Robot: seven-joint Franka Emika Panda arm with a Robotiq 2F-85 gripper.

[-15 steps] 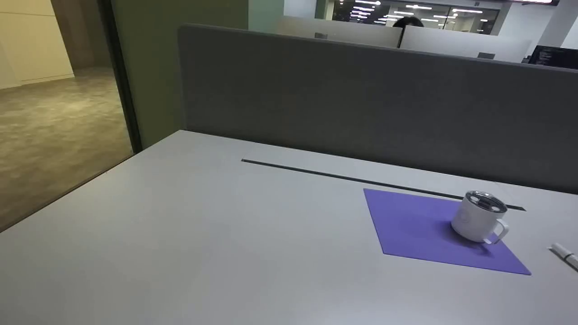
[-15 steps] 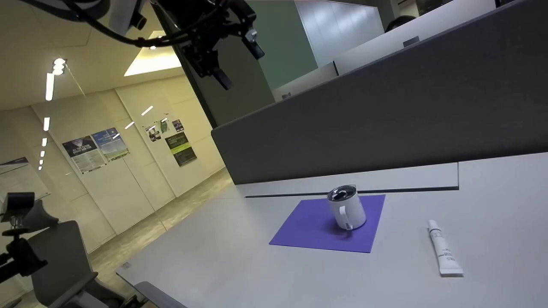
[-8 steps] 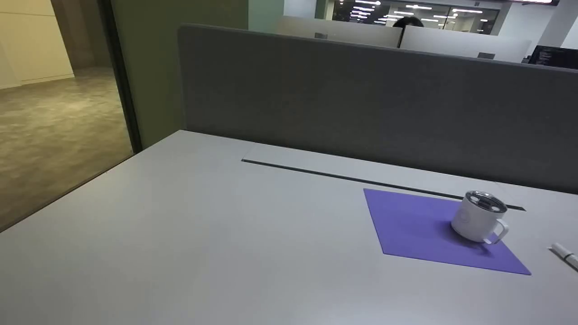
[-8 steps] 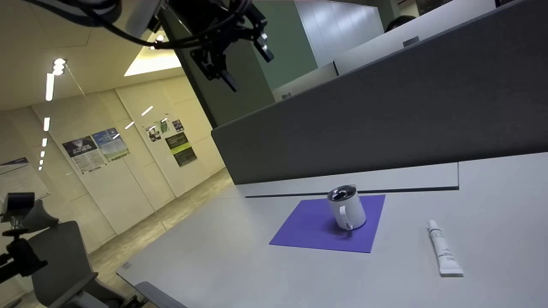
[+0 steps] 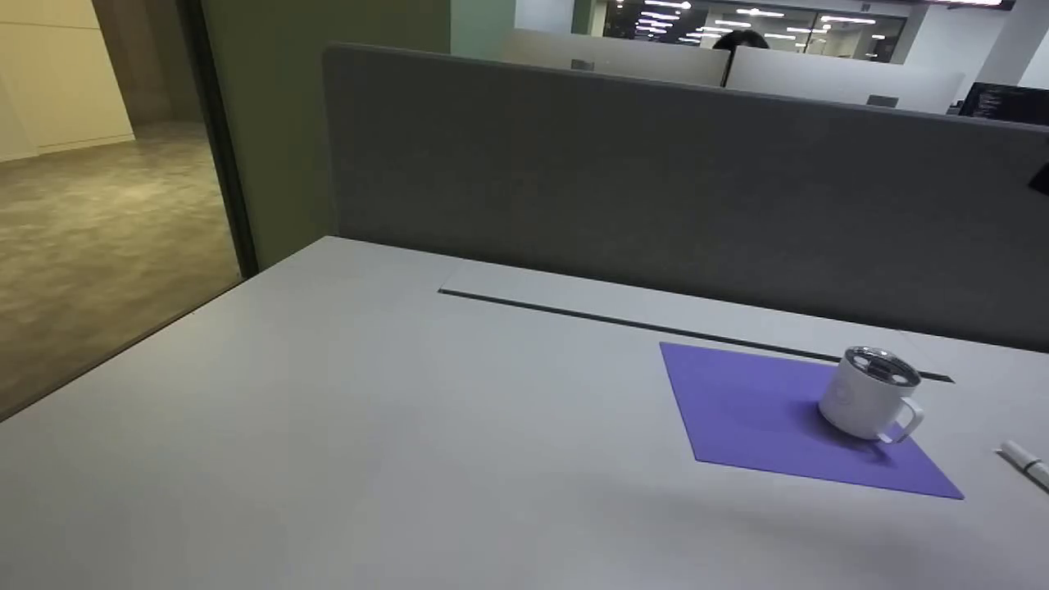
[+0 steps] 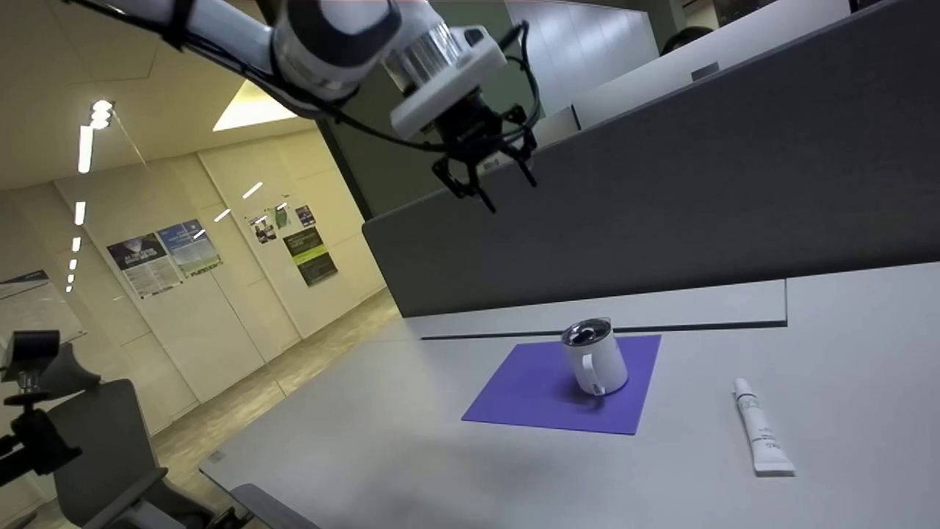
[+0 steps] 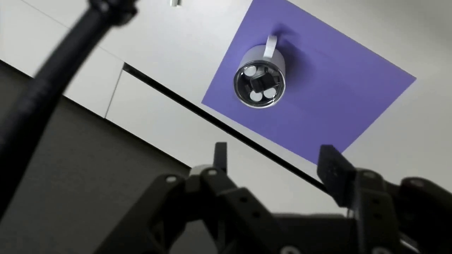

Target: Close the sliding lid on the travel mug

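The white travel mug [image 5: 860, 407] stands upright on the purple mat [image 5: 737, 410]; it also shows in an exterior view [image 6: 604, 367] and in the wrist view [image 7: 253, 55]. Its dark, see-through sliding lid [image 7: 261, 84] sits on top, with a black slider piece and pale round spots. The mug's handle points to the top of the wrist view. My gripper [image 6: 512, 197] is open and empty, high above the mug and apart from it. In the wrist view the spread fingers [image 7: 271, 150] are below the mug, over the mat's corner and the table.
A grey partition [image 5: 656, 188] runs along the table's back edge, with a dark slot [image 6: 705, 325] in front of it. A white tube [image 6: 762, 433] lies beside the mat. A black cable [image 7: 46, 84] crosses the left of the wrist view.
The arm and open gripper have moved down and to the right, closer to the mug. A dark tip has appeared at the right edge of an exterior view. The mug has not moved.
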